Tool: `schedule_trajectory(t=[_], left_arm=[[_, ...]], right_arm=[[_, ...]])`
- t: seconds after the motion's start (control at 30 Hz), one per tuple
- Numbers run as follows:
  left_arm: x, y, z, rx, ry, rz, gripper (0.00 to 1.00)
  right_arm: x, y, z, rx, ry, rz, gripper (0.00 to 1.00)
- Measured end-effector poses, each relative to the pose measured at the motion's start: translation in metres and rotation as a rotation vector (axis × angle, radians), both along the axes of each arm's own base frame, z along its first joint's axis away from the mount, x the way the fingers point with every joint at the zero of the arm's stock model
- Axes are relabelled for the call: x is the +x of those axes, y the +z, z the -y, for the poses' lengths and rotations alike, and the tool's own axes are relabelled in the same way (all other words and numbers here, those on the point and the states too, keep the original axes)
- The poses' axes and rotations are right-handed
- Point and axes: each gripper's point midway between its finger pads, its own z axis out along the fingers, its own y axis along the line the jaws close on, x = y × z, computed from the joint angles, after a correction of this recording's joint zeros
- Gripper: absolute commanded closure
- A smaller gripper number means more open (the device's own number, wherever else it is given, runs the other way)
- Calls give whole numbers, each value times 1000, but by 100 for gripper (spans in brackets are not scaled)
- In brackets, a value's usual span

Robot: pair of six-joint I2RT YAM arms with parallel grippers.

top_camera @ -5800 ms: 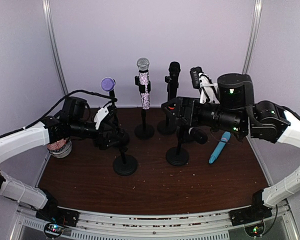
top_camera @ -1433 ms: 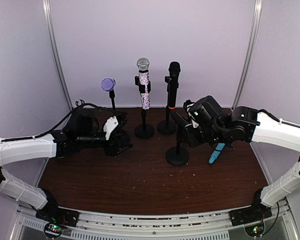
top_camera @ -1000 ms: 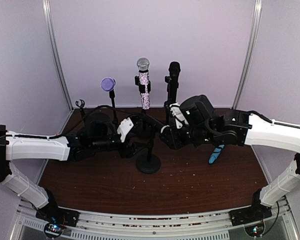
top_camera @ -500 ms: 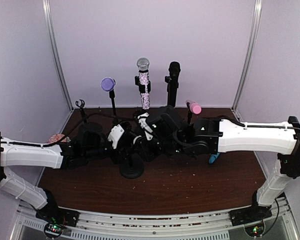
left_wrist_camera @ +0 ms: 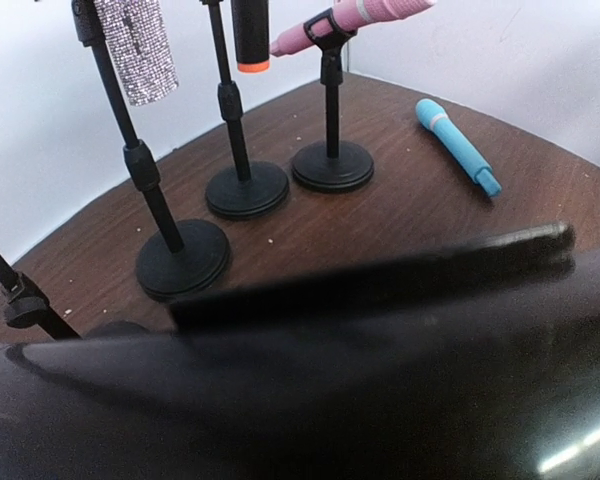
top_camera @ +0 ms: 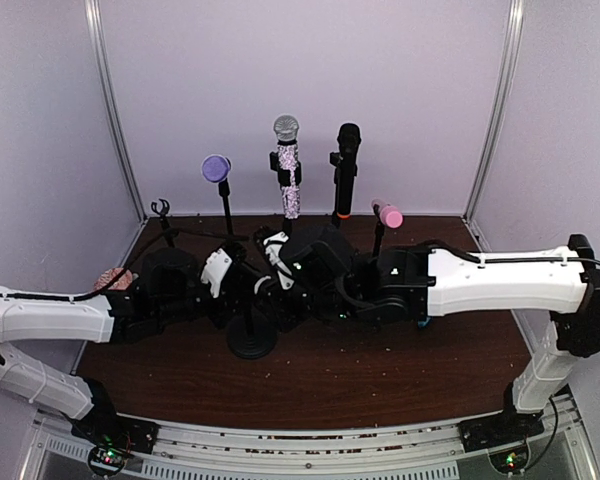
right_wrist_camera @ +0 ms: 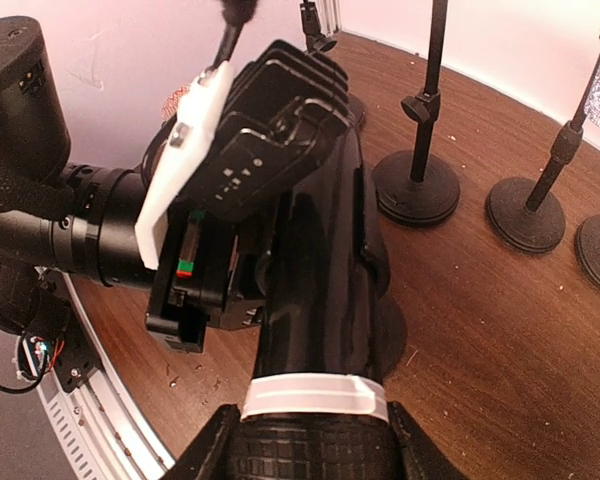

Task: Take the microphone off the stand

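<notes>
In the right wrist view a black microphone [right_wrist_camera: 315, 270] with a white ring runs up from its mesh head. My right gripper [right_wrist_camera: 310, 455] is shut on that head, a finger on each side. The far end of the microphone meets my left gripper [right_wrist_camera: 220, 200], whose jaws are hidden behind it. From above, both grippers crowd together over a black stand [top_camera: 252, 343] at the table's middle: left gripper [top_camera: 248, 290], right gripper [top_camera: 286, 266]. A dark blurred shape [left_wrist_camera: 380, 360] fills the lower half of the left wrist view and hides those fingers.
Along the back stand a purple-headed mic [top_camera: 216, 168], a glitter mic [top_camera: 288, 170], a black mic with an orange ring [top_camera: 347, 170], a pink mic [top_camera: 386, 214] and an empty clip stand [top_camera: 161, 210]. A blue microphone [left_wrist_camera: 458, 146] lies flat at the right.
Both arms and the stand between them have slid left across the table over the last second. The pink microphone on its stand has come into sight behind the right arm.
</notes>
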Motion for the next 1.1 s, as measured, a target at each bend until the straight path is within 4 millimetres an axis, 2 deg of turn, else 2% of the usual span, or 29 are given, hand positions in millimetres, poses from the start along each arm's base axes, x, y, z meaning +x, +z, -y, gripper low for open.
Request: schedule_trajectory(t=[0.17,0.43,0.73,0.8,0.83,1.0,1.1], left_arm=[[0,7,-8,-14,-25,20,100],[-6,29,-12,-54,-137,118,100],[11,25,-44,-35,-87,160,100],[19,22,-55,-27,-42,153,100],[27,19,-67,-14,16,144,100],[61,15,-122,20,264,131,100],[68,15,-140,32,323,129,100]], right_arm=[[0,4,-1,42,-4,7,100],[-13,20,13,139,29,-5,100],[-23,15,16,146,71,-40,100],[-27,15,19,135,82,-50,100],[-30,15,23,127,90,-57,100],[-49,28,61,85,102,-68,100],[-48,36,84,93,72,-60,100]])
